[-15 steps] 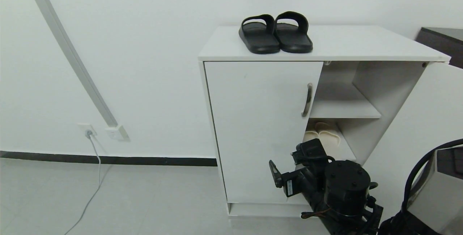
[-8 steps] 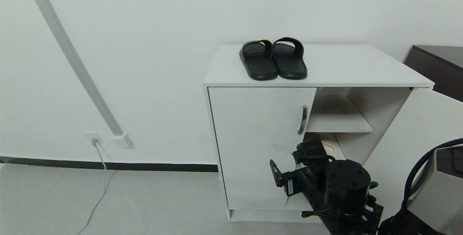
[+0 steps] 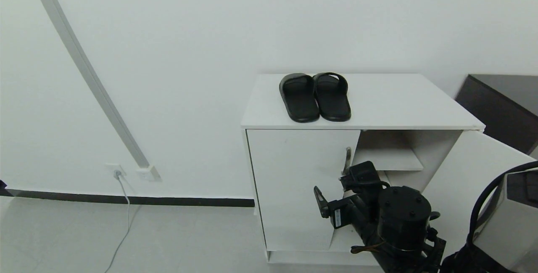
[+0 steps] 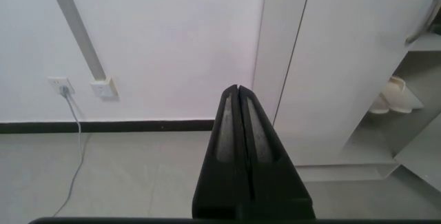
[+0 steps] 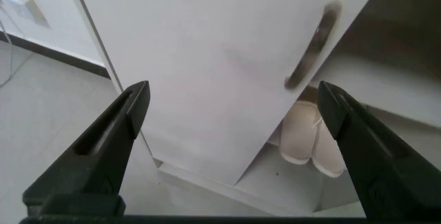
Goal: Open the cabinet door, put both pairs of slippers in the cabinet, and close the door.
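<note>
The cabinet [image 3: 399, 100] stands against the wall, directly ahead of the right gripper [image 5: 233, 107]. Its left door [image 3: 298, 189] is closed and its right door [image 3: 470, 180] is swung wide open. The right gripper's fingers are spread wide apart with nothing between them. It hangs in front of the closed door's lower half, short of the panel and not touching it.

The door's handle [image 5: 311, 45] lies ahead of this gripper and above it, on the edge next to the open half. The cream slippers [image 5: 303, 138] sit side by side on a lower shelf inside that open half. They are beyond the gripper, just past the closed door's edge and below the handle. The black slippers [image 3: 315, 96] lie side by side and touching on the cabinet top, well above the right gripper, over the closed door. An upper shelf [image 3: 391, 161] shows inside the open half, above the gripper.

The left gripper [image 4: 238, 96] has its fingers pressed together and holds nothing. The cabinet's side panel is ahead of it, towards the robot's right. On the wall ahead, towards the robot's left, are a wall socket [image 4: 60, 85] with a cable [image 4: 72, 162] trailing to the floor and a slanted strip of trunking [image 4: 76, 24].
</note>
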